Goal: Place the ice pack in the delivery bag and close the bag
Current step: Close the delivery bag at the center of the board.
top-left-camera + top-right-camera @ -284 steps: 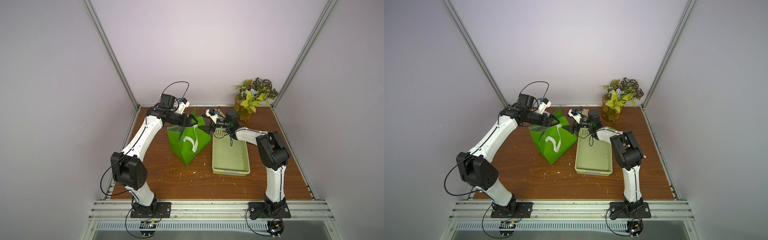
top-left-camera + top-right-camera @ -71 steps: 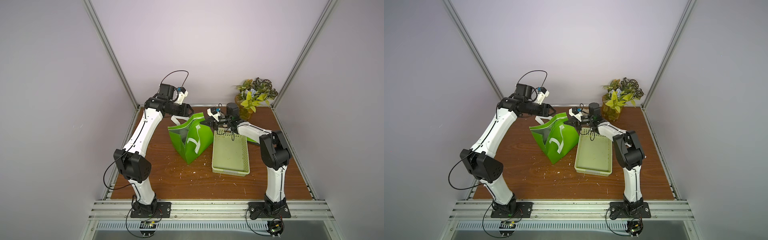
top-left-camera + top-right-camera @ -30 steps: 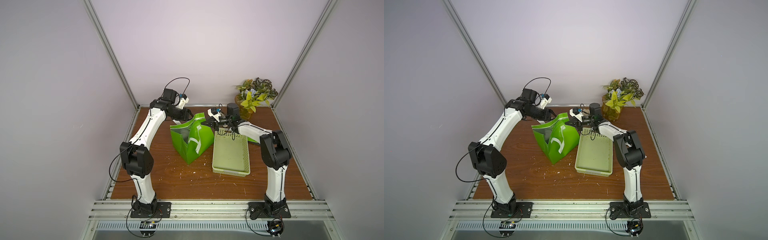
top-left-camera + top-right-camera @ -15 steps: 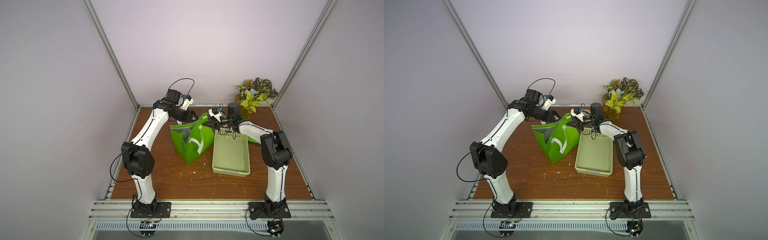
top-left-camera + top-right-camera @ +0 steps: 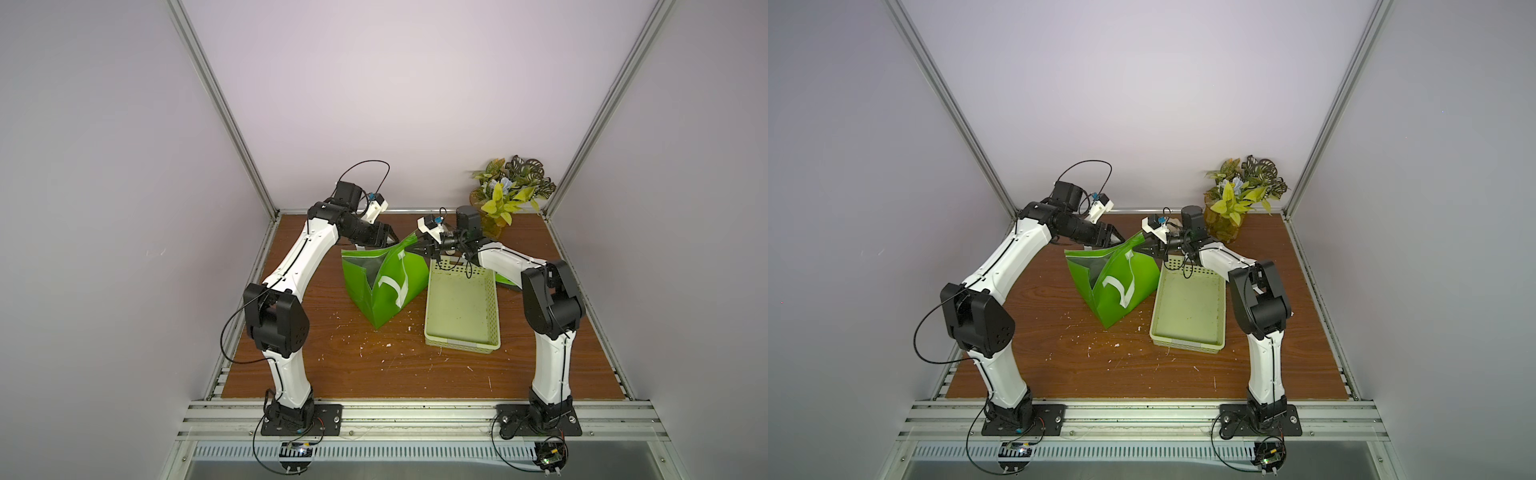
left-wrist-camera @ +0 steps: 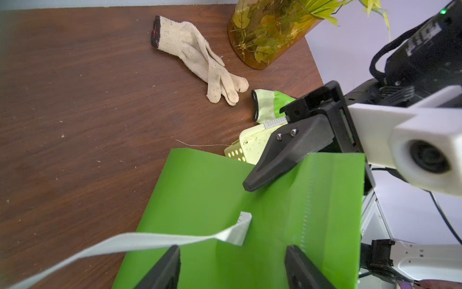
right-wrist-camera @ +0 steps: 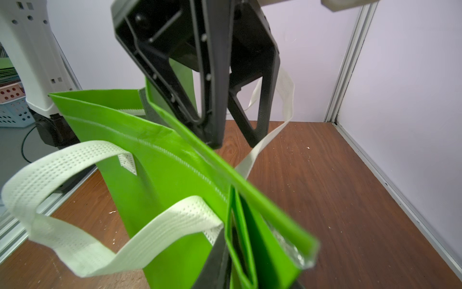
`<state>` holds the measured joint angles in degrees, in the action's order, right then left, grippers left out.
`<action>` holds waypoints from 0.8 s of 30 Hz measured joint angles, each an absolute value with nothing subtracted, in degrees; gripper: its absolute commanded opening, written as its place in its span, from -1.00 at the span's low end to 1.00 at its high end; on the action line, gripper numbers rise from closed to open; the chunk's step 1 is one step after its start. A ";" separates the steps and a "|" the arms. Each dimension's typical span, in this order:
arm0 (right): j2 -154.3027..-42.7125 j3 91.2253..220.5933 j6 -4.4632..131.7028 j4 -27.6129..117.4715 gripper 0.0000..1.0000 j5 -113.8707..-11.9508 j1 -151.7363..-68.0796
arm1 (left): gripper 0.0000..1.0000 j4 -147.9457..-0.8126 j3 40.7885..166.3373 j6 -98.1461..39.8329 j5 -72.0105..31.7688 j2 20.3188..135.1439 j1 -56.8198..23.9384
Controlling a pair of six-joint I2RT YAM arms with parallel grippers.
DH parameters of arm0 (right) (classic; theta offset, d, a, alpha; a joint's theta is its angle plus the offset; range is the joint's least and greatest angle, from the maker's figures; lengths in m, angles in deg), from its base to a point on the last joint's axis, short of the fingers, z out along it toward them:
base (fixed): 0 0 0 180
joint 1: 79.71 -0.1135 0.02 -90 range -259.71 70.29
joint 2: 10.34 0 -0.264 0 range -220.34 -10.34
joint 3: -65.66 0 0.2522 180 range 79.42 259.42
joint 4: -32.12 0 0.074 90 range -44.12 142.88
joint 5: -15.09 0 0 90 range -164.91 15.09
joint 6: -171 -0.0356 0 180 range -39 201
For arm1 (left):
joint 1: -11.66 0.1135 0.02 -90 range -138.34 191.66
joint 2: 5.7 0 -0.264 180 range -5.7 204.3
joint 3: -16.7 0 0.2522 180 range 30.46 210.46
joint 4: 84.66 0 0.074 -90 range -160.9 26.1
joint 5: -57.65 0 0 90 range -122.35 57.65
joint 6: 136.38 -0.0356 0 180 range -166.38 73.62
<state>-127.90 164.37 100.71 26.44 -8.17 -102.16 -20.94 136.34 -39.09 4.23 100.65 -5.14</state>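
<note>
Although I cannot tell if the right hand (image 5: 420,250) grips, the left hand (image 5: 392,240) gapes at one delivery bag (image 5: 384,301).

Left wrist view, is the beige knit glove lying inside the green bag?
No, the beige glove lies flat on the wooden table, apart from the delivery bag.

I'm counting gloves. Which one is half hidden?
The green glove: only one end shows. The cream knit glove lies in full view.
</note>
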 measured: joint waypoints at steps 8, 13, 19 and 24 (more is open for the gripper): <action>-127.90 164.37 100.51 26.42 -0.55 -8.17 -102.12 | 0.47 -20.96 136.54 -39.09 5.39 100.65 -5.27; -127.94 164.37 100.45 26.42 -0.57 -8.17 -102.12 | 0.50 -20.96 136.54 -39.13 5.98 100.49 -5.47; -128.05 164.43 100.23 26.39 -0.58 -8.17 -102.12 | 0.55 -20.92 136.34 -39.48 6.46 99.05 -6.03; -128.62 165.17 100.03 26.33 -0.59 -8.19 -102.12 | 0.53 -20.94 136.10 -39.87 6.46 98.70 -6.54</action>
<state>-128.62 165.17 100.03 26.33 -8.19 -102.12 -20.94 136.10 -39.87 6.46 98.70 -6.54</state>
